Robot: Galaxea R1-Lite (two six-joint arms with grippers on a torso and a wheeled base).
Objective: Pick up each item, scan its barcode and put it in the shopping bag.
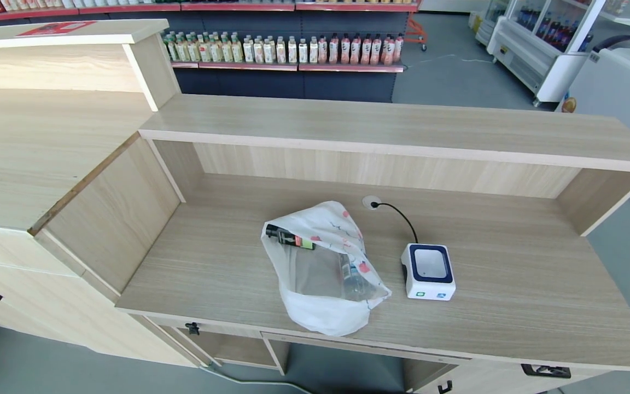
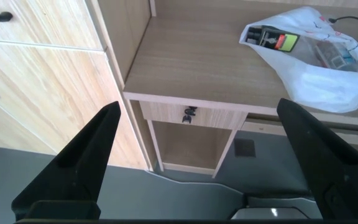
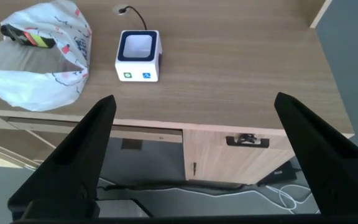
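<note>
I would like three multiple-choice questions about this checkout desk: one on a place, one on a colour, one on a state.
1. Where does the scanner stand relative to the shopping bag?
A. inside it
B. to the robot's left of it
C. to the robot's right of it, on the desk

2. What colour is the frame around the scanner's window?
A. red
B. dark blue
C. yellow

3. How are the fingers of the left gripper and the right gripper?
A. open, holding nothing
B. shut on a bottle
C. shut on the bag

Answers:
1 C: the head view shows it beside the bag, on the right.
2 B: a dark blue frame rings the pale window.
3 A: each wrist view shows its fingers wide apart with nothing between them.
</note>
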